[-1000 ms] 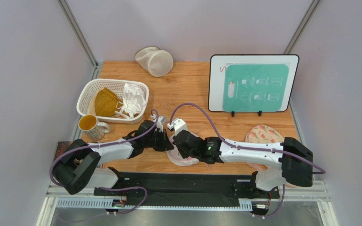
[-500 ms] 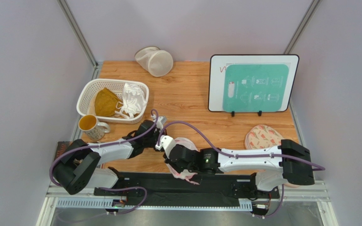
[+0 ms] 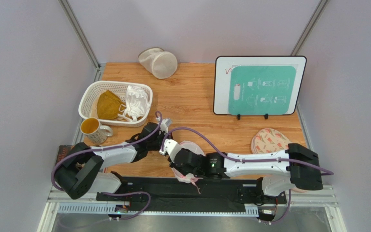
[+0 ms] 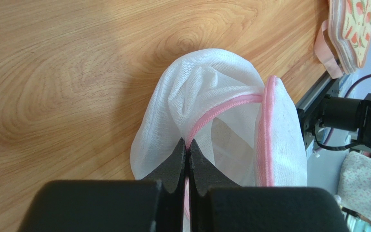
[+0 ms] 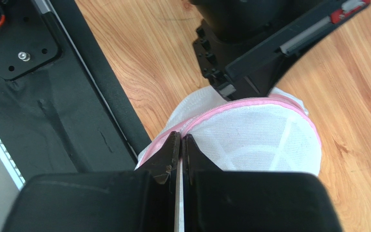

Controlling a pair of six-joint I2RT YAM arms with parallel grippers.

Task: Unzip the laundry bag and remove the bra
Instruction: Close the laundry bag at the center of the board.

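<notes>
Left gripper (image 4: 187,147) has its fingers pressed together on the pink zipper trim (image 4: 226,107) of the laundry bag (image 4: 207,87). The right gripper (image 5: 180,140) is pinched tight on the same trim farther round the rim.

From above, the bag sits at the table's (image 3: 197,96) 6 o'clock, right at the near edge. The left hold is at the bag's 10 o'clock and the right hold close by at its 9 o'clock. The zipper curves between the two holds, so I judge the opening pull must follow that arc away from the left anchor.

The bag is a soft white mesh dome with pink ribs, crumpled where it is gripped. The bra cannot be made out through the mesh.

Farther out, a patterned pink cloth (image 3: 269,140) lies at 3 o'clock. A white basket (image 3: 117,83) and a mug (image 3: 91,127) stand at 9 to 10 o'clock.
</notes>
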